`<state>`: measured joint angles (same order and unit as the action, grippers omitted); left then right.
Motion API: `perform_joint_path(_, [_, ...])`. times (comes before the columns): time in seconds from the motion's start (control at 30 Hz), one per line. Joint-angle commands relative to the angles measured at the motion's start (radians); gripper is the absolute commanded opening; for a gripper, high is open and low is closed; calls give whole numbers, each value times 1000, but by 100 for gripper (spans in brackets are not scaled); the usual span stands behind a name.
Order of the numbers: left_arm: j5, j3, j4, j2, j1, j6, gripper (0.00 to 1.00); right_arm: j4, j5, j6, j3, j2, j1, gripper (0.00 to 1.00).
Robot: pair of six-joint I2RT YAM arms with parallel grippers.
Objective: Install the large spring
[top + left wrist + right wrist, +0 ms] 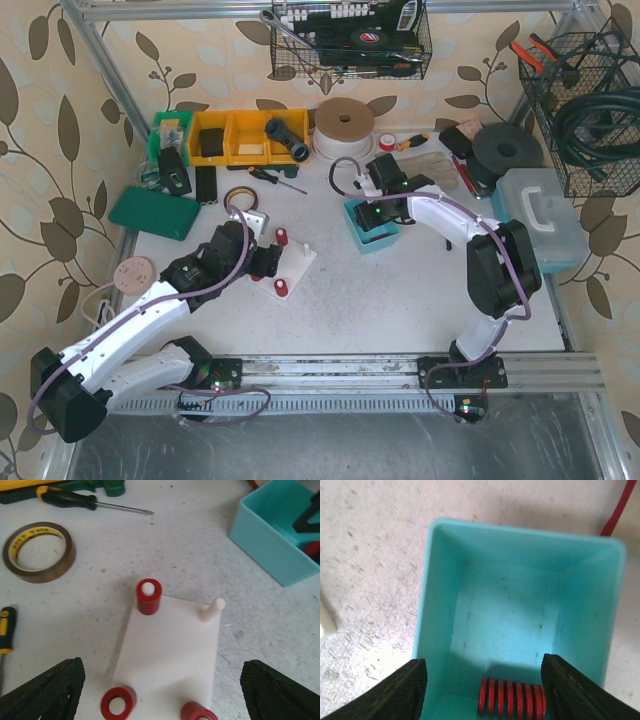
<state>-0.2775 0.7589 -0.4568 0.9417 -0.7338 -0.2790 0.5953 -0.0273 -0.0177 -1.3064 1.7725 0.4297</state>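
A white peg plate (167, 652) lies on the table and also shows in the top view (297, 264). A red spring (149, 596) sits on its far left peg, and the far right peg (212, 610) is bare. Two more red springs (118, 702) sit on the near pegs. My left gripper (162, 700) is open and empty over the plate's near end. A large red spring (511, 699) lies on its side in the teal bin (437, 605). My right gripper (485, 695) is open, its fingers either side of that spring, above the bin (352, 232).
A tape roll (39, 551) and a screwdriver (92, 502) lie left of and beyond the plate. Yellow bins (245, 135) and a spool of white cable stand at the back. A green case (155, 212) lies at the left and a grey toolbox (540, 215) at the right.
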Motion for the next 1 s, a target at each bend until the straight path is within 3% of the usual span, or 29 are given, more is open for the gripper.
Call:
perform_joint_path(0.0, [153,-6,13,-30,-1,-47,87,-51,-21,5,3,-61,1,64])
perform_joint_path(0.33, [202,47,18,-22,-1,-75,87,-103,-6,-17,28,-111,5,57])
perform_joint_path(0.57, [190,-1,74,-24,-1,-343,84,-97,-21,-40,86,-155,5,53])
perform_joint_path(0.73, [192,168,-212,48,-1,-474,84,99,-15,11,13,-152,-13,49])
perform_joint_path(0.97, [187,327,-334,160,-1,-353,83,167,-28,78,-34,-89,-19,49])
